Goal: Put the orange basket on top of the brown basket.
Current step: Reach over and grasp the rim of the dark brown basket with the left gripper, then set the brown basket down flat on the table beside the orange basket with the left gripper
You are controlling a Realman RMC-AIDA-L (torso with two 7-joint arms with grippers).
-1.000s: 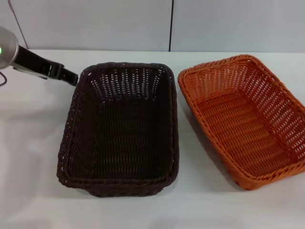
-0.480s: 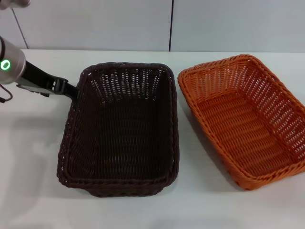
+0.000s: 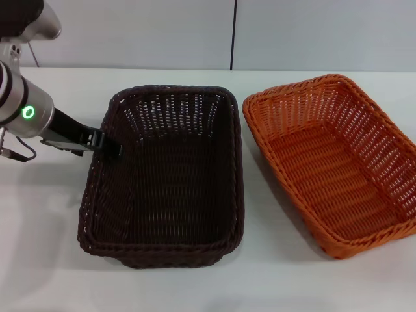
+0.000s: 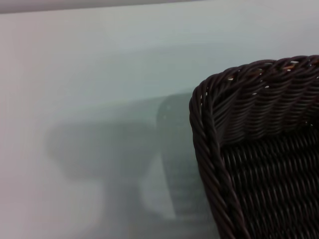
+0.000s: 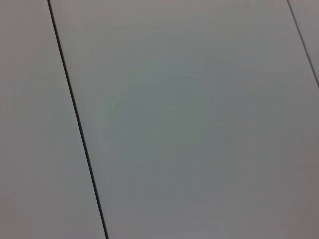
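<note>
The brown basket [image 3: 235, 162] stands empty on the white table, left of centre in the head view. The orange basket [image 3: 260, 140] stands empty beside it on the right, turned at a slight angle, with a narrow gap between the two. My left gripper [image 3: 107, 145] is at the brown basket's left rim, near its far left corner, with the arm reaching in from the left. One corner of the brown basket [image 4: 212, 134] also shows in the left wrist view, with the gripper's shadow on the table beside it. The right gripper is out of view.
The white table [image 3: 45, 221] runs to a grey panelled wall [image 3: 292, 32] at the back. The orange basket's right side reaches the head view's right edge. The right wrist view shows only wall panels [image 5: 189, 124].
My left arm has come down and nearer along the brown basket's left side, from its far left corner to its left rim. Both baskets have stayed still.
</note>
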